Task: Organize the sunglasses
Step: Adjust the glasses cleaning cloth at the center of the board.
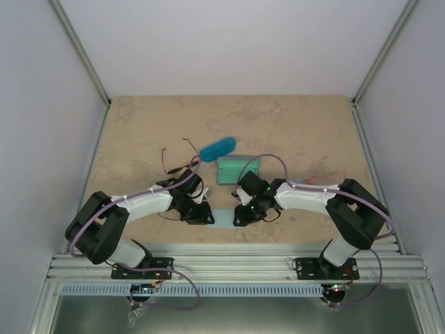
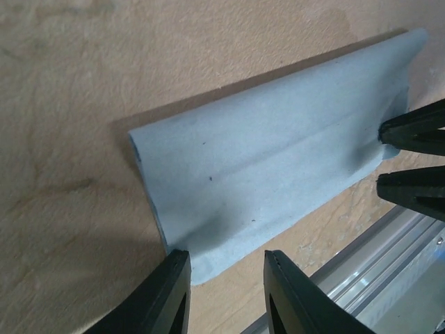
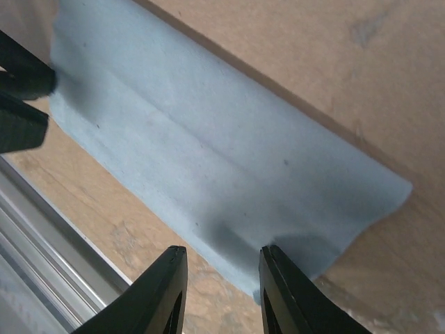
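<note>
Sunglasses lie in two places on the beige table (image 1: 139, 125), and neither gripper is touching them. The thin wire pair (image 1: 177, 162) sits open at 9 o'clock from the green-blue rectangular case (image 1: 238, 169), just beside the blue oval case (image 1: 217, 148), which lies at 11 o'clock from the rectangular one. The red-orange pair (image 1: 321, 179) is at 3 o'clock from the rectangular case, close against the right arm's forearm and only faintly visible there.

Both arms fold inward toward a light blue cloth (image 1: 224, 220) at 6 o'clock from the rectangular case, near the table's front edge and the metal rail (image 2: 375, 257). The cloth is a long strip with a soft crease running its length, and its far edge casts a shadow on the table.

The left gripper (image 2: 226, 282) is at the strip's 9 o'clock end. Its two fingers are partly apart with a clear gap, and the near corner of the cloth lies between them, not pinched. The right gripper (image 3: 221, 282) is at the 3 o'clock end, its fingers also partly apart, straddling the near edge of the cloth without clamping it. Each wrist view shows the other gripper's fingertips at the far end of the strip.
</note>
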Controlling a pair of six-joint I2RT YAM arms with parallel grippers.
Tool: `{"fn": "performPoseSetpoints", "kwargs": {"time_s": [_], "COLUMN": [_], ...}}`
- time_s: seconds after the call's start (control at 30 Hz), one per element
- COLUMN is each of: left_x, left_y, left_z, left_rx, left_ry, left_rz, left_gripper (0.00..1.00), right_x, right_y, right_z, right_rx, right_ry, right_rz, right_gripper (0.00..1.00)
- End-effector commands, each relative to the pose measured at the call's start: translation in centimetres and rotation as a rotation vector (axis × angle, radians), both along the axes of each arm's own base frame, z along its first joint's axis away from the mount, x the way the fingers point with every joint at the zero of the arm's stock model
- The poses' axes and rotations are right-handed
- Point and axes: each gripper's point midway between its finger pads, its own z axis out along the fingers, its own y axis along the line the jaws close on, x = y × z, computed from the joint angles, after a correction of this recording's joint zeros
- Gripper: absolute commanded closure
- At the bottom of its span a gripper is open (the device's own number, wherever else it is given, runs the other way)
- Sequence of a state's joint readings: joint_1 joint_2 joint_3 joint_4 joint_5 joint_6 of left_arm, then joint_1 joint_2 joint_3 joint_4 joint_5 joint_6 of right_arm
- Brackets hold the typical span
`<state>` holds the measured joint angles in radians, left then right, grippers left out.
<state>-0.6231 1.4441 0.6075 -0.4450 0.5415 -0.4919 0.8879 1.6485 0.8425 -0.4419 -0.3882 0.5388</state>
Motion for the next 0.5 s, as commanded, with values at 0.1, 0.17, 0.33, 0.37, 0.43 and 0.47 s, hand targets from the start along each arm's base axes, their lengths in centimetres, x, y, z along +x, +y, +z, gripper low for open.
{"fn": "performPoseSetpoints", "kwargs": {"time_s": [0.1,0.17,0.33,0.37,0.43,0.47], "left_x": [-0.3,0.0,1.6,2.0,2.7,3.0], "left_y": [2.2,2.4,2.1,2.0,1.9,1.9], "left_z": [-0.7,-0.3,2.0,2.4,3.0,3.1], "left_rx": [0.139,0.152,0.144,0.144,0.155,0.166], "left_ry": [0.014,-0.006,-0.084,-0.102,-0.137,-0.152], "left_rz": [0.047,0.056,0.074,0.082,0.099,0.106], "left_gripper": [0.72,0.73,0.71,0.68,0.63,0.61], "right_x": [-1.6,-1.3,0.3,0.7,1.5,1.9], "right_y": [-3.9,-4.2,-5.2,-5.2,-5.2,-5.3], "right_z": [-0.8,-0.2,1.6,2.0,2.6,2.8], "right_rx": [-0.145,-0.151,-0.202,-0.205,-0.224,-0.238], "right_ry": [0.019,-0.002,-0.087,-0.105,-0.14,-0.156], "right_rz": [-0.049,-0.067,-0.135,-0.146,-0.174,-0.192], "right_gripper": [0.7,0.7,0.7,0.69,0.68,0.68]}}
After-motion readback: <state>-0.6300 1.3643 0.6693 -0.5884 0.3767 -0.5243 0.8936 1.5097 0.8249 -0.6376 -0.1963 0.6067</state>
